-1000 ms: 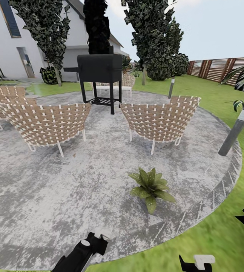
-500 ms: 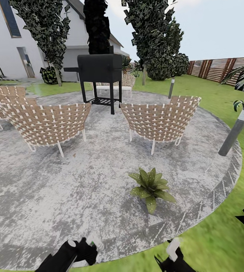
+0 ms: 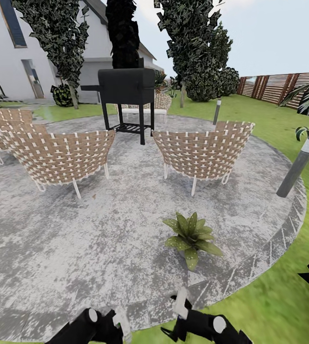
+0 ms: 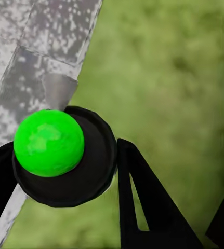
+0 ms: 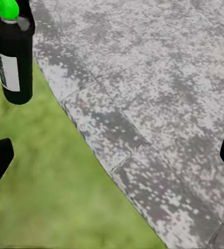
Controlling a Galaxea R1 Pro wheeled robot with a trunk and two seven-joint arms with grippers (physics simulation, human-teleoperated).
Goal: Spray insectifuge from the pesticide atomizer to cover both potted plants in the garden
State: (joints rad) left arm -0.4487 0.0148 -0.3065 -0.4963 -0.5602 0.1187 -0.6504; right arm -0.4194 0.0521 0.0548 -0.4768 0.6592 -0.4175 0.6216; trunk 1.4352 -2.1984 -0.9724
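Observation:
One potted plant (image 3: 192, 236), a rosette of pointed green leaves dotted with pale specks, stands on the round grey patio (image 3: 78, 239) just ahead of me. My left gripper (image 3: 112, 326) is low at the patio's near edge, shut on the pesticide atomizer (image 4: 60, 155), a black bottle with a bright green ball top. In the right wrist view the atomizer (image 5: 10, 52) hangs upright with a white label, over the lawn beside the paving. My right gripper (image 3: 179, 309) is close to its right, open (image 5: 112, 155) and holding nothing.
Woven wicker chairs (image 3: 58, 153) (image 3: 202, 150) and a black grill (image 3: 125, 88) stand behind the plant. A grey bollard light (image 3: 297, 167) leans at the patio's right rim. Lawn (image 3: 278, 306) lies to the right, with a wooden fence (image 3: 288, 86) far back.
My right gripper has swung left and up, close to the left gripper. The left gripper has sunk lower with the atomizer. The plant and the view have not shifted.

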